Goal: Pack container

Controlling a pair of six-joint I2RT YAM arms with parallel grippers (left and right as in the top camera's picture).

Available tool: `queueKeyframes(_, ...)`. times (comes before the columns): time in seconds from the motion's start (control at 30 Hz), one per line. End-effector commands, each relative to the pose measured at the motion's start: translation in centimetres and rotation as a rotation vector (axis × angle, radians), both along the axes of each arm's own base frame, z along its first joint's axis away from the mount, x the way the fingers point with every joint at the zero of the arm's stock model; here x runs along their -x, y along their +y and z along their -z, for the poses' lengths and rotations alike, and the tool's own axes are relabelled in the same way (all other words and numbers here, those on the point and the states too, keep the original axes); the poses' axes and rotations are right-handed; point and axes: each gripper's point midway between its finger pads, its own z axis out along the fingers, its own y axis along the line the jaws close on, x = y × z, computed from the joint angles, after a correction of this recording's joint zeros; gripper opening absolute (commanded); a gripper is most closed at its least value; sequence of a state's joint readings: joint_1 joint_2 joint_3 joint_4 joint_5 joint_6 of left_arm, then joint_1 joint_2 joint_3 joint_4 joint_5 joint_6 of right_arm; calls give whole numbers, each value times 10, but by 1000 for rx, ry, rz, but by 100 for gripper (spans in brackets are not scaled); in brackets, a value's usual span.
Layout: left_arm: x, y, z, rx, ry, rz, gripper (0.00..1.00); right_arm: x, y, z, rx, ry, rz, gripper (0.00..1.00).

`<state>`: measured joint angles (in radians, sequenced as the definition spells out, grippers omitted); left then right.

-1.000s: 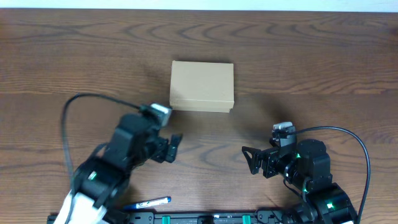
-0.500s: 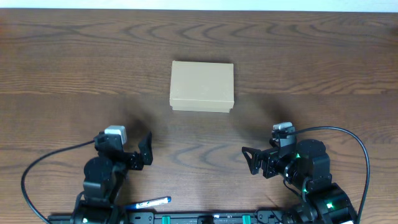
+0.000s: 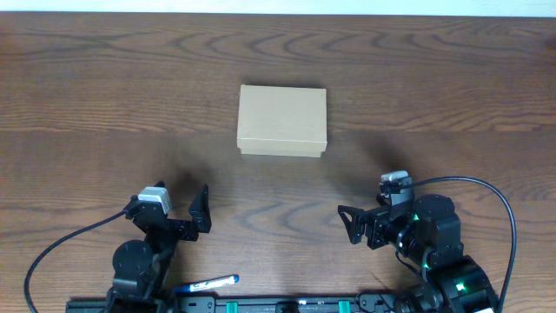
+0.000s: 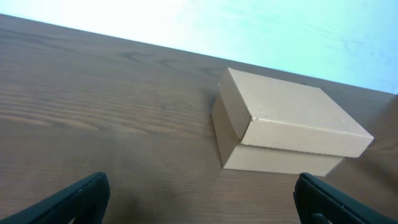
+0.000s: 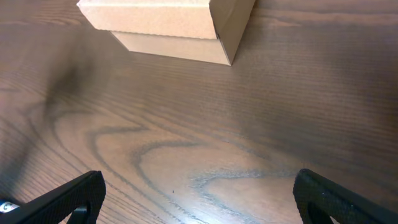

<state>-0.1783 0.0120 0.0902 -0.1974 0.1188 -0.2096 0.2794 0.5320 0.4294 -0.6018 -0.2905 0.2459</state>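
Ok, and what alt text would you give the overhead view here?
A closed tan cardboard container sits on a dark wooden table, untouched. Both robot arms are near the bottom edge, facing the box, with the left tool and the right tool open and empty. A blue pen lies at the bottom edge beside the left arm.

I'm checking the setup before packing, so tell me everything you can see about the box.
The box is plain tan cardboard, rectangular, unmarked. Its lid is shut, its edges lapping down over the base. It lies flat on the wooden table, long side across. Only the table touches it; nothing rests on top.
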Motion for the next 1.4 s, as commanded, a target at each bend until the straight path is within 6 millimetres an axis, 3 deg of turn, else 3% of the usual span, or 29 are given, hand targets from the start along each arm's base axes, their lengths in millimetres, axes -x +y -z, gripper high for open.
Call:
queueKeyframes(0.0,-2,5,14,-13,24,-29,95,0,1,1,-2,2,1,99)
queueKeyframes(0.8,-2,5,14,-13,23,-30,95,2,0,3,9,9,0,99)
queueKeyframes(1.03,-2,5,14,-13,24,-29,95,-7,-30,-9,126,-131,125,99)
queueKeyframes(1.23,-2,5,14,-13,24,-29,95,-4,-24,-17,224,-334,-5,99)
queueKeyframes(1.37,-2,5,14,-13,24,-29,95,-1,-18,-4,224,-398,-42,99)
